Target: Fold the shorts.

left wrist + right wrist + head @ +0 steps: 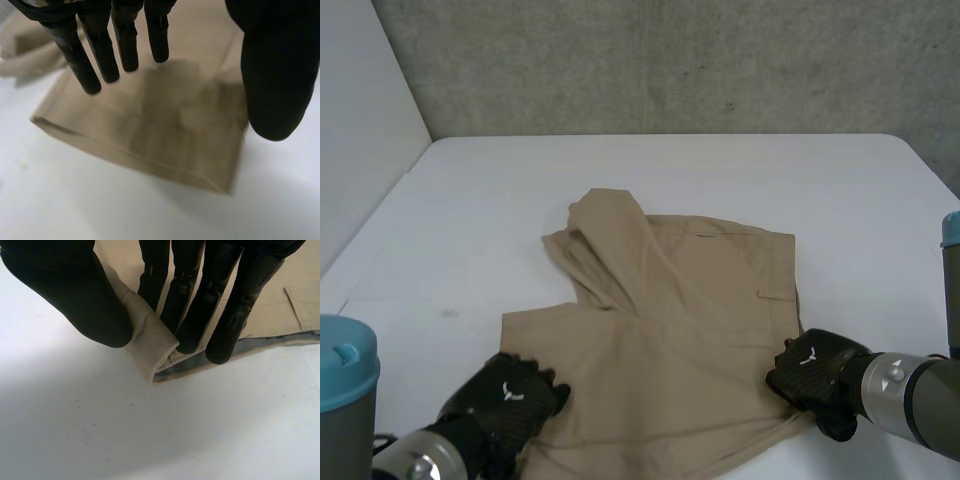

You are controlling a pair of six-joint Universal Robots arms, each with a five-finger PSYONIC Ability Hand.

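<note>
Lying on the white table (670, 165), the tan shorts (680, 330) are partly folded, one leg flopped over. The right hand (815, 375) pinches their near right corner between thumb and fingers; the left hand (510, 400), fingers straight and apart, is at the near left corner.
</note>
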